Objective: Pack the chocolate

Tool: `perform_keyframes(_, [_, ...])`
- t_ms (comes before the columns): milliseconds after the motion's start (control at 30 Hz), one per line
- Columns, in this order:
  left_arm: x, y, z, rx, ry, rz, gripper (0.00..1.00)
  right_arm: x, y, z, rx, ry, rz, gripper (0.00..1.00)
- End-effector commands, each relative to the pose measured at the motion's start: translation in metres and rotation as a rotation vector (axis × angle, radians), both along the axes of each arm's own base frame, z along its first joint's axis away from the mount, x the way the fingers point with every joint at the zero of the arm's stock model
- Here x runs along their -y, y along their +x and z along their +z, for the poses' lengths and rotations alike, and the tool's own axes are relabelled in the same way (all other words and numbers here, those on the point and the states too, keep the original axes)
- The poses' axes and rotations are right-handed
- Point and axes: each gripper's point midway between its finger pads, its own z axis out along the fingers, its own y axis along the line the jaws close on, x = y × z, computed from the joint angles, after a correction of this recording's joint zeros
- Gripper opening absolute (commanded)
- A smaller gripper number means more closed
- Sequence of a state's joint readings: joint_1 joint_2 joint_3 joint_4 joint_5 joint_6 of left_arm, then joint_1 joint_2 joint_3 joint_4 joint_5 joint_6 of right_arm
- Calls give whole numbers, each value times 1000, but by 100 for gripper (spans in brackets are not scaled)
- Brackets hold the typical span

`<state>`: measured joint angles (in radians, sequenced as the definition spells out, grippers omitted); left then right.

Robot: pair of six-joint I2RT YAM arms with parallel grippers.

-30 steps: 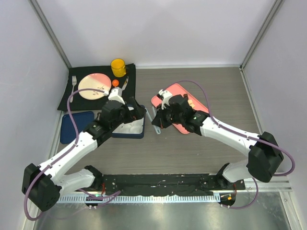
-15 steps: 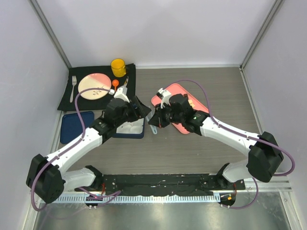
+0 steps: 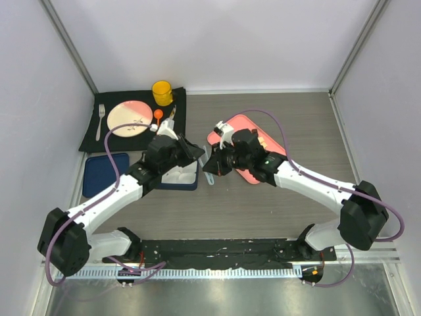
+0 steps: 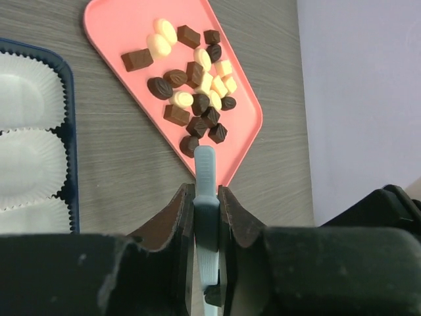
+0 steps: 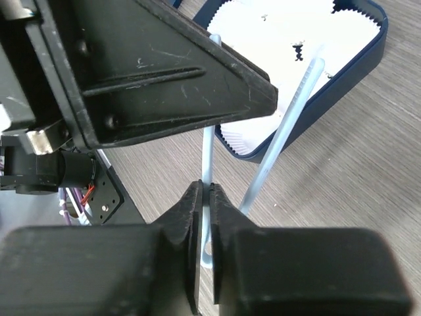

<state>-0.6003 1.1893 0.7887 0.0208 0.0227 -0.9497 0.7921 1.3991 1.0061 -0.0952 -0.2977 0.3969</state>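
Chocolate (image 4: 195, 85), dark brown and cream pieces, scattered on pink tray (image 4: 122, 29); pale blue tongs (image 4: 204, 164) clamped by the closed left gripper (image 4: 205, 195) and between the opening fingers of right gripper (image 5: 204, 191), beside navy box (image 5: 368, 52) lined with white paper cups (image 4: 26, 99)

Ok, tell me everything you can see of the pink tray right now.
The pink tray is a flat rectangle with rounded corners and a low rim, smooth and plastic-looking. It lies flat on the wood-grain table, to the right of the navy box. Loose dark and cream-white chocolates cluster toward one end; the other end is bare. The tip of the pale blue tongs overlaps its rim in the left wrist view, contact unclear. From above, the right arm hides much of it.
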Motion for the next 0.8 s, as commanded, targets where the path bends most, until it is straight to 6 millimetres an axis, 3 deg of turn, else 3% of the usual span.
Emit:
perform_keyframes(0, [-13, 7, 3, -9, -56, 116, 4, -8, 13, 48, 122, 108, -19, 25])
perform_keyframes(67, [-21, 9, 3, -17, -75, 163, 4, -3, 19, 59, 165, 135, -66, 45])
perform_keyframes(100, [-24, 12, 5, -29, -105, 189, 4, -1, 21, 61, 182, 148, -83, 62])
perform_keyframes(200, [-30, 17, 11, -32, -154, 231, 4, 11, 30, 72, 222, 161, -171, 78])
perform_keyframes(267, [-32, 22, 18, -33, -203, 254, 4, 20, 36, 76, 249, 155, -223, 83])
perform_keyframes(533, [-27, 32, 33, -91, -377, 292, 6, 18, 34, 61, 302, 170, -188, 86])
perform_keyframes(767, [-18, 34, 40, -148, -486, 288, 7, 13, 42, 62, 379, 188, -185, 88])
